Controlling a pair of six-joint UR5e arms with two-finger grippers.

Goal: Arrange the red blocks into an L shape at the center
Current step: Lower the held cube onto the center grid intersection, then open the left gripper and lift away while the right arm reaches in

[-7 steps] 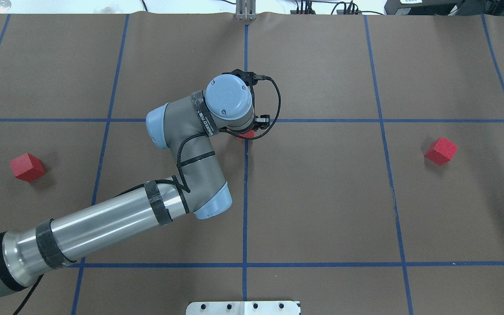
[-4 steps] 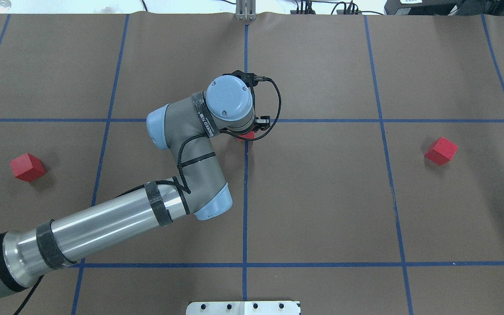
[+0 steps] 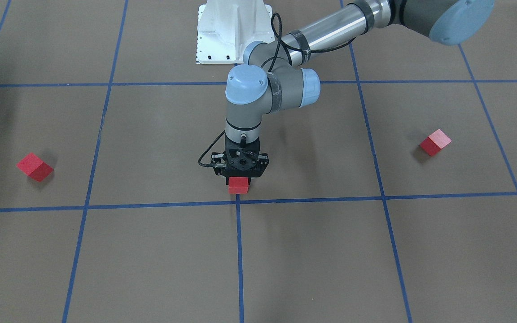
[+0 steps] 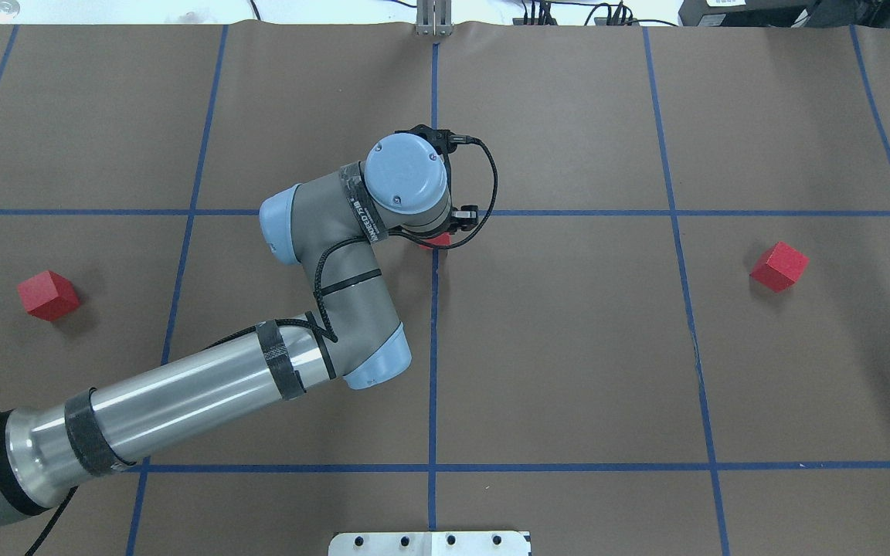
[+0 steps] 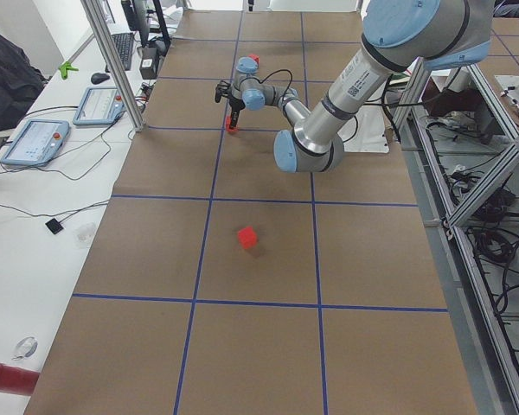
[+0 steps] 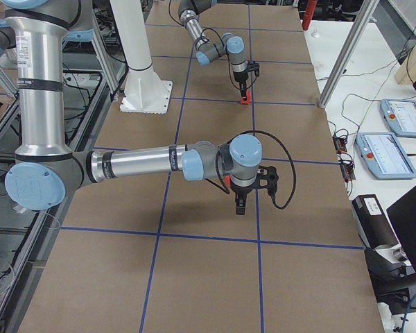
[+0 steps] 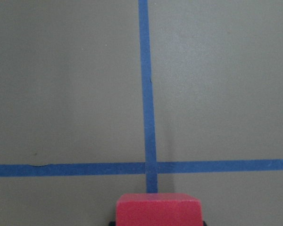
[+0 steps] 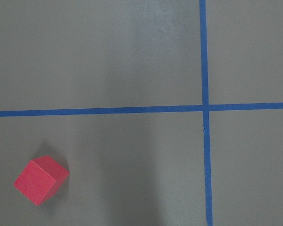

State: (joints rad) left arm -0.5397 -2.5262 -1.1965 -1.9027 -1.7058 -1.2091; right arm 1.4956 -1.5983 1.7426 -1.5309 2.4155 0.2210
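Note:
My left gripper [image 3: 239, 178] points straight down and is shut on a red block [image 3: 238, 185], held low just on the robot's side of the center crossing [image 3: 238, 201]. In the left wrist view the block [image 7: 158, 208] sits at the bottom edge, just short of the crossing [image 7: 151, 167]. In the overhead view only a sliver of this block [image 4: 437, 240] shows under the wrist. A second red block [image 4: 47, 295] lies far left and a third [image 4: 779, 266] far right. The right gripper [image 6: 241, 206] hangs high near the third block [image 8: 41, 180]; I cannot tell whether it is open.
The white robot base plate [image 3: 234, 31] stands at the table's robot side. A metal post [image 4: 434, 19] stands at the far edge. Desks with tablets [image 6: 402, 118] border the operators' side. Blue tape lines divide the brown floor.
The left wrist has stayed still with the red block still in its gripper. The two outer blocks have not moved.

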